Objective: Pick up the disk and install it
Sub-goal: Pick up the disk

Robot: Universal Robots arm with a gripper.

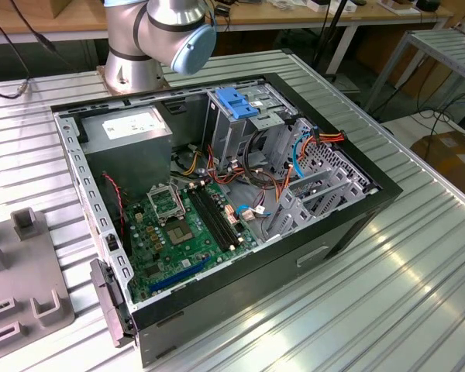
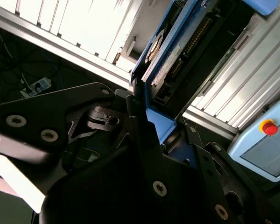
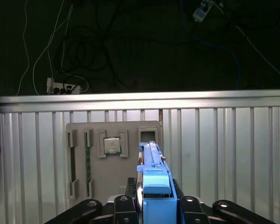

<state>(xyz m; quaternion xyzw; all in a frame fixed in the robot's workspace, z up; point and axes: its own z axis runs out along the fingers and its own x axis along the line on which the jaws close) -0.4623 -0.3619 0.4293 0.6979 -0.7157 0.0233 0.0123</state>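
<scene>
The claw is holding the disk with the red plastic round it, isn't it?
Not quite. The plastic round the disk is blue, not red, as the first wrist view shows. The rest is right: the claw is holding it.

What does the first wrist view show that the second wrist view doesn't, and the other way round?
First wrist view's own: a grey tray on the table, holding a chip. Second wrist view's own: a pendant with a red button, and the connector end of the disk, with its gold contacts. Shared: the gripper shut on the disk, the ribbed table beneath, and a power strip on the floor.
</scene>
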